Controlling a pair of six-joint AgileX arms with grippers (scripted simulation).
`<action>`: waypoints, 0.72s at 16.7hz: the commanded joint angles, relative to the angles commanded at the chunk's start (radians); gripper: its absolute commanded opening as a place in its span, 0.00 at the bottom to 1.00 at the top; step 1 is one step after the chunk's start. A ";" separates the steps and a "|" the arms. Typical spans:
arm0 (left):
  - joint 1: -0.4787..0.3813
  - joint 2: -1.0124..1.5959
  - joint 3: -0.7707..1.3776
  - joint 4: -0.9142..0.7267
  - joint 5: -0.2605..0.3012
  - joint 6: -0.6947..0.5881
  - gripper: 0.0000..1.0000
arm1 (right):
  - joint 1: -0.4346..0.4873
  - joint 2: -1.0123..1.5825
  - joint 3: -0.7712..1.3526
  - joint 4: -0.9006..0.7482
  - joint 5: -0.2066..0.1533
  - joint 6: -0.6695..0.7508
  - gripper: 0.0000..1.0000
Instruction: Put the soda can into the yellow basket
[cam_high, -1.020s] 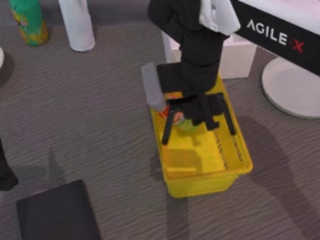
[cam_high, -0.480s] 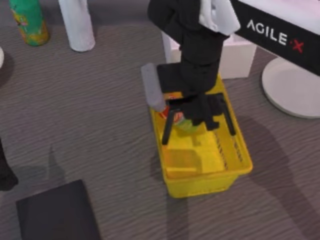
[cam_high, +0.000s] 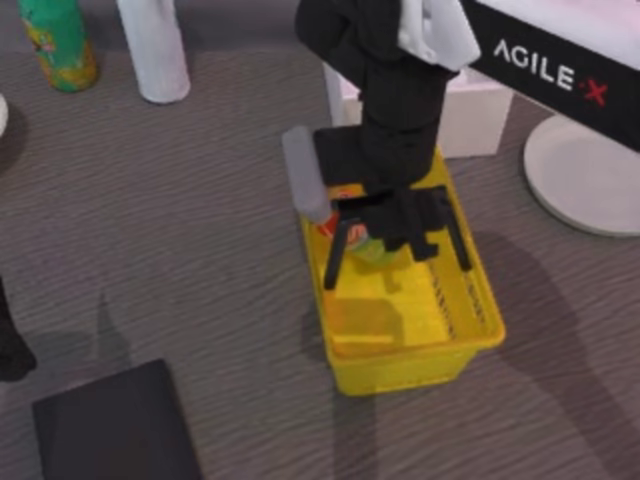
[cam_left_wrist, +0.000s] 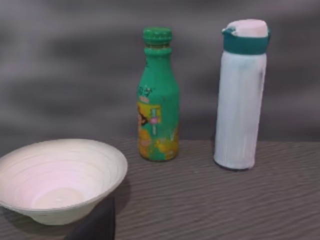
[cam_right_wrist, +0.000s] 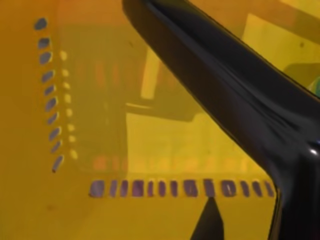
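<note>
— Grey surface (cam_high: 200, 230), centre frame: contents?
— Yellow basket (cam_high: 420, 350); soda can (cam_high: 368, 246) inside, mostly hidden under right pincer (cam_high: 385, 240).
— Pincer state?
— Cannot tell; left arm cut off.

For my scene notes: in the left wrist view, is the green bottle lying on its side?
No, the green bottle stands upright, cap on top.
</note>
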 joint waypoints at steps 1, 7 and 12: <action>0.000 0.000 0.000 0.000 0.000 0.000 1.00 | 0.000 0.000 0.000 0.000 0.000 0.000 0.00; 0.000 0.000 0.000 0.000 0.000 0.000 1.00 | -0.009 -0.002 0.041 -0.042 0.001 -0.008 0.00; 0.000 0.000 0.000 0.000 0.000 0.000 1.00 | -0.028 -0.021 0.158 -0.181 0.000 -0.036 0.00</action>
